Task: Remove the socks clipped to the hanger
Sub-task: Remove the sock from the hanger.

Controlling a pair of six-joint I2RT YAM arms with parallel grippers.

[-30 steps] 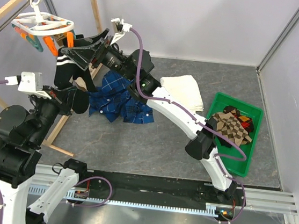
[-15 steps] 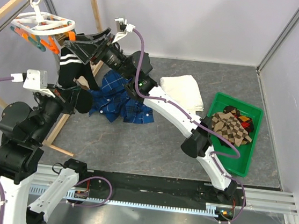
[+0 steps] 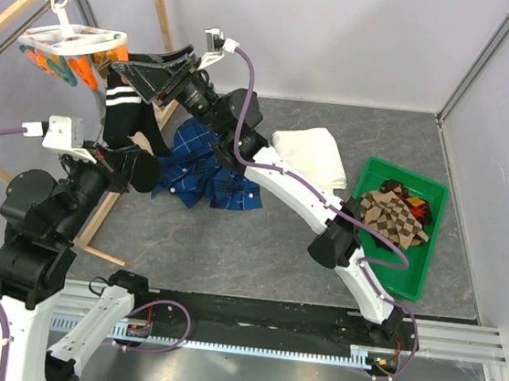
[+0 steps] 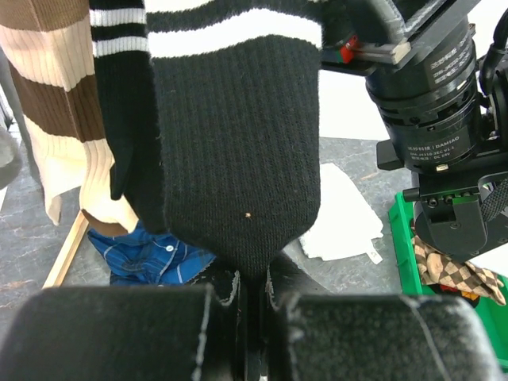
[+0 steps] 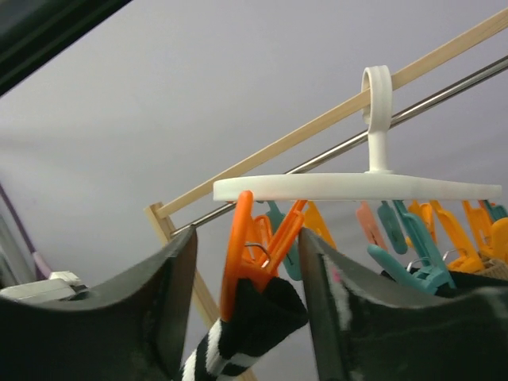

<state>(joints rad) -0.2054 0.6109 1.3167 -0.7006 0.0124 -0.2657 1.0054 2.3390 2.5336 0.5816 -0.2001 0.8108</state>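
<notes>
The white round hanger hangs by its hook from the rack at the far left, with orange and teal clothespins. It also shows in the right wrist view. A black sock with white stripes hangs from an orange clothespin. My right gripper is open, one finger on each side of that clothespin. My left gripper is shut on the toe of the black sock. A brown and cream striped sock hangs beside it. Brown checkered socks lie in the green bin.
The green bin stands at the right. A folded white towel and a blue plaid shirt lie on the grey table below my right arm. Wooden rack poles stand at the far left.
My right gripper has risen and tilted, so its open fingers now stand round the orange clothespin. My left gripper has stayed shut on the sock's toe.
</notes>
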